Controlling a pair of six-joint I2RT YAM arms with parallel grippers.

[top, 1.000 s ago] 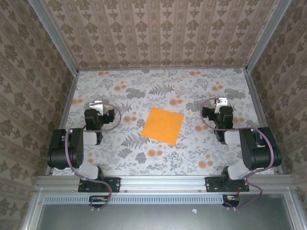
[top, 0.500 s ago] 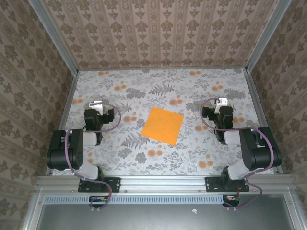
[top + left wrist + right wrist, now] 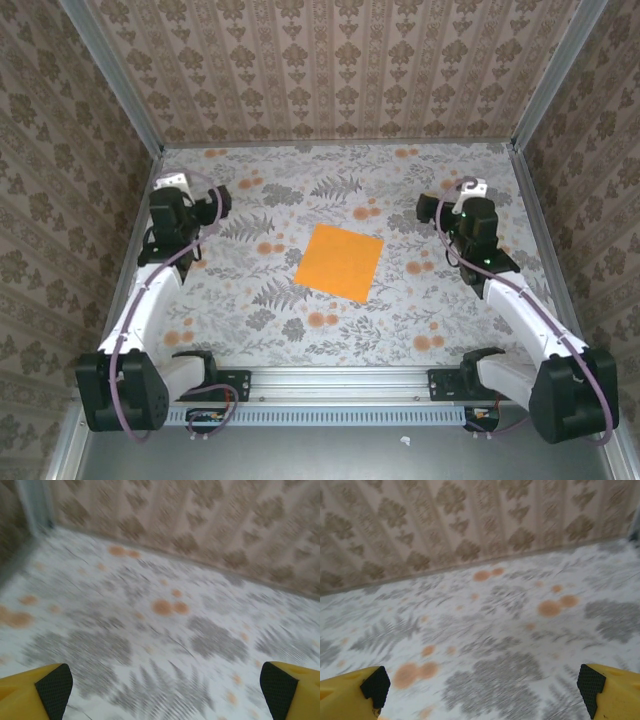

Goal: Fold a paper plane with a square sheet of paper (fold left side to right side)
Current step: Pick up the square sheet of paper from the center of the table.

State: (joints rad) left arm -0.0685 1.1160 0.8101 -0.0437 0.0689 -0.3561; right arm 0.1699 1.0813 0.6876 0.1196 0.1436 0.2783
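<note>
We locate the square sheet of plain bright orange paper (image 3: 340, 262) lying flat and unfolded near the centre of the table (image 3: 300, 335), which is covered by a grey-white cloth printed with grey ferns and small orange flowers (image 3: 330, 185). The sheet is turned slightly, so its edges run at an angle to the table edges, and we see no crease in it. The left end effector (image 3: 170, 190) stands over the far-left part of the table, well apart from the sheet. The right end effector (image 3: 472, 198) stands over the far-right part, likewise well apart, with the sheet between the two arms. In the left wrist view, the left end effector (image 3: 165, 684) is spread wide and holds nothing, its yellow fingers with black pads (image 3: 54, 682) at the opposite lower corners. In the right wrist view, the right end effector (image 3: 483, 686) is equally wide and holds nothing. Both wrist views are blurred and face the beige patterned wall (image 3: 470, 520).
</note>
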